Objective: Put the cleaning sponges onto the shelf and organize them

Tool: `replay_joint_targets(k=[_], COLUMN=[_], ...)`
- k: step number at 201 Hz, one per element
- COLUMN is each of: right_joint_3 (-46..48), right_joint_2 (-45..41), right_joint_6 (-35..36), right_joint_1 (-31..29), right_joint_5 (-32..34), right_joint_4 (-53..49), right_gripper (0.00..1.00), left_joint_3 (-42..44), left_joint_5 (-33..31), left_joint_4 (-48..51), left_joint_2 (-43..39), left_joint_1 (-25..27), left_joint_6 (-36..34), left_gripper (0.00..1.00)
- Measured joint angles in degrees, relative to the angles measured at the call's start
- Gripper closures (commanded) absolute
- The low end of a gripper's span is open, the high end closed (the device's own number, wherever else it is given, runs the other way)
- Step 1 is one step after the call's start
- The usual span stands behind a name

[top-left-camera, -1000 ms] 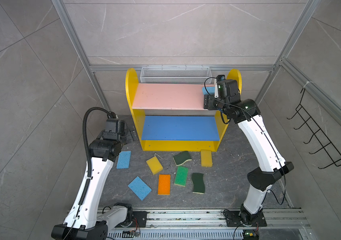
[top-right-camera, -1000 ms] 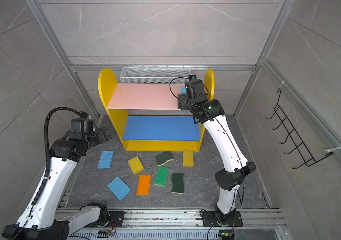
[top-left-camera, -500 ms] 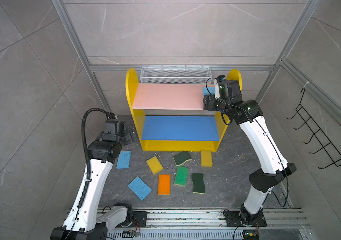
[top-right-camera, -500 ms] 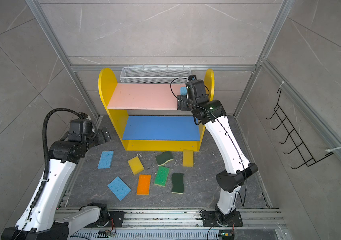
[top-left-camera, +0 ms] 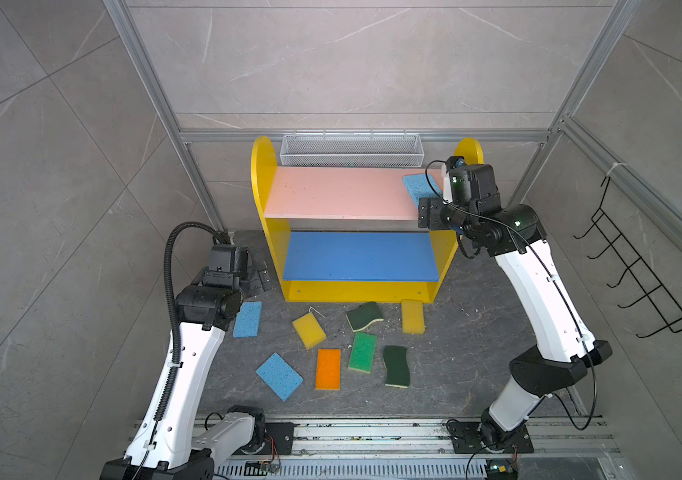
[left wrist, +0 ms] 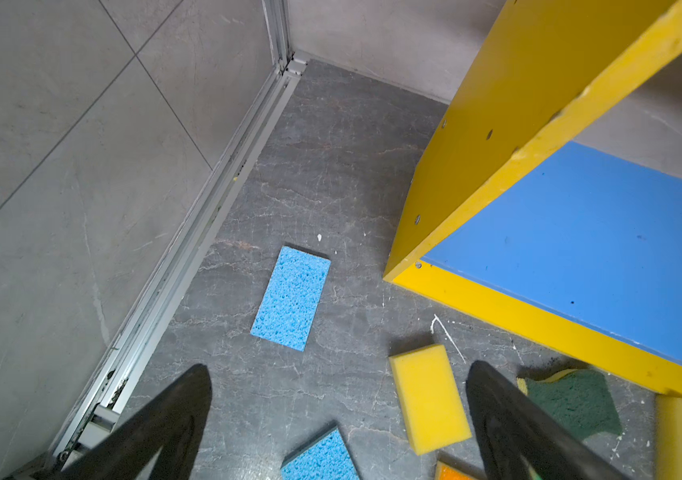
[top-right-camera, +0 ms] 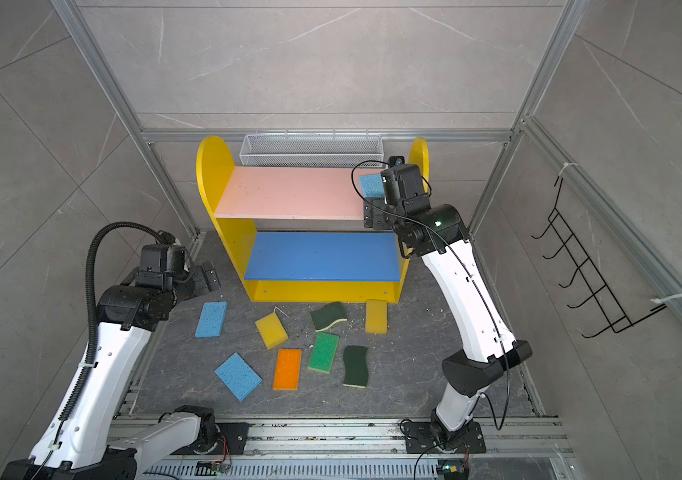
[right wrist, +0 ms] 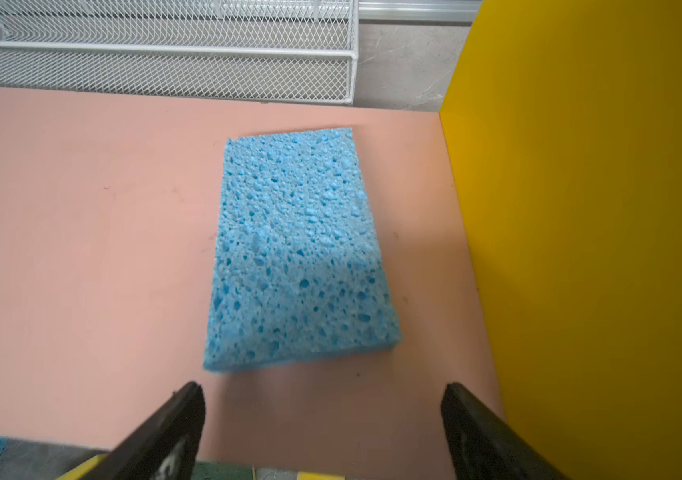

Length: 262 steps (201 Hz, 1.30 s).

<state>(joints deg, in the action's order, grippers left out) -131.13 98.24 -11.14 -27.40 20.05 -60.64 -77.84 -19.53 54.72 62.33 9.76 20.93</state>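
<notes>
**A:** Where is the blue sponge (right wrist: 298,249)?

**B:** It lies flat on the pink board (top-left-camera: 331,193) of the shelf (top-left-camera: 263,178), at the right end. It is near the yellow side panel (right wrist: 580,208), with a strip of pink between them. In both top views the right arm hides part of it.

**A:** And the right fingers (right wrist: 173,428)?

**B:** They are spread wide and grip nothing. Their tips sit just short of the sponge's near edge, not touching it.

**A:** The left fingers (left wrist: 181,415)?

**B:** They are also wide apart and empty, above the tabletop (top-left-camera: 455,353) by the shelf's left side. A second blue sponge (left wrist: 291,297) lies flat just ahead of them.

**A:** What about the others?

**B:** They are all on the tabletop in front of the shelf. A third blue sponge (top-left-camera: 279,376) lies nearest the rail, with the orange sponge (top-left-camera: 328,369) just beside it. The green sponge (top-left-camera: 362,352) comes next, then a wavy dark-green sponge (top-left-camera: 396,366). Closer to the shelf are a tilted yellow sponge (top-left-camera: 308,330) and a second dark-green sponge (top-left-camera: 365,316) showing its yellow backing. A second yellow sponge (top-left-camera: 412,316) sits right at the shelf's front right corner.

**A:** Is there anything behind the shelf?

**B:** A white mesh basket (top-left-camera: 349,149) sits along the back of the pink board.
</notes>
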Motion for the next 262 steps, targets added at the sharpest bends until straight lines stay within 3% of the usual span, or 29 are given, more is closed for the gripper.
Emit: replay_joint_targets(k=[91, 199, 262], right_joint_3=[2.19, 0.02, -0.79], right_joint_2=[-1.49, 3.08, 4.22], right_joint_6=[0.94, 1.97, 2.89], right_joint_1=[0.00, 0.00, 0.00], right_joint_5=[-0.85, 1.09, -3.34], right_joint_4=[0.72, 4.52, 5.68], right_gripper=[0.01, 0.02, 0.05], left_joint_3=[1.22, 1.29, 1.66], left_joint_5=[0.11, 0.04, 0.04], left_joint_4=[0.87, 0.61, 0.44], left_joint_2=[-0.59, 0.70, 1.70], left_joint_1=[0.00, 0.00, 0.00], left_joint_6=[0.31, 0.31, 0.31], left_gripper=[0.02, 0.02, 0.02])
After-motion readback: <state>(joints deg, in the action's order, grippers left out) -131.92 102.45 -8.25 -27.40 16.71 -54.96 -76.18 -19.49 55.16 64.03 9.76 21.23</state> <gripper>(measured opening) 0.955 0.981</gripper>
